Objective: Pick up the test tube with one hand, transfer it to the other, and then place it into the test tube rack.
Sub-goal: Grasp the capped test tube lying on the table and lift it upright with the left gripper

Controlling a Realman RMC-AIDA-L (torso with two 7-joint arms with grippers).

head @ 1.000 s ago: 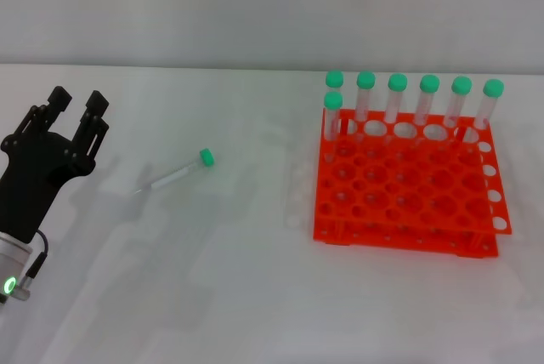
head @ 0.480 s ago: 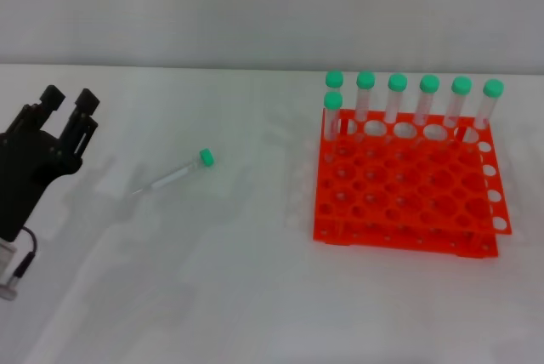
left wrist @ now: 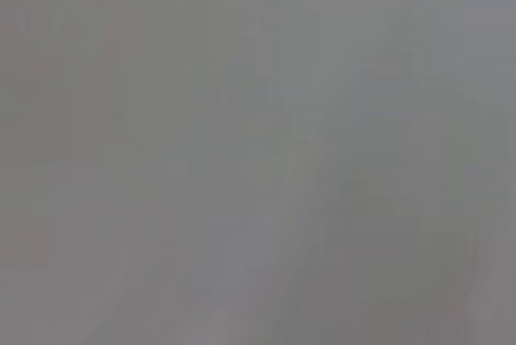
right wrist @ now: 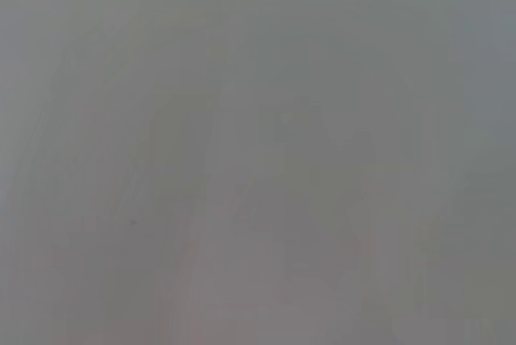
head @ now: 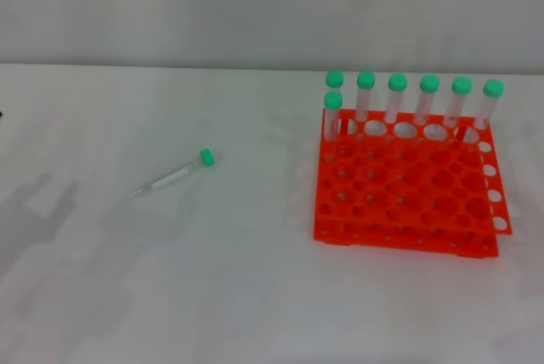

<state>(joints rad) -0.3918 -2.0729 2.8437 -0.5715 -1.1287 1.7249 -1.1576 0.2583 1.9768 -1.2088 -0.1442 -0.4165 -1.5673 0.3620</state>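
A slim clear test tube (head: 174, 174) with a green cap lies on its side on the white table, left of centre in the head view, cap pointing toward the rack. The bright orange test tube rack (head: 406, 179) stands on the right with several green-capped tubes (head: 397, 99) upright along its back rows. Neither gripper shows in any view; only a faint shadow lies on the table at the far left. Both wrist views show nothing but plain grey.
The white table (head: 238, 279) stretches across the head view, with a pale wall behind it. Nothing else stands on it besides the lone tube and the rack.
The left gripper, seen open at the left edge one second ago, has drawn back leftward and left the head view. The tube and rack have not moved.
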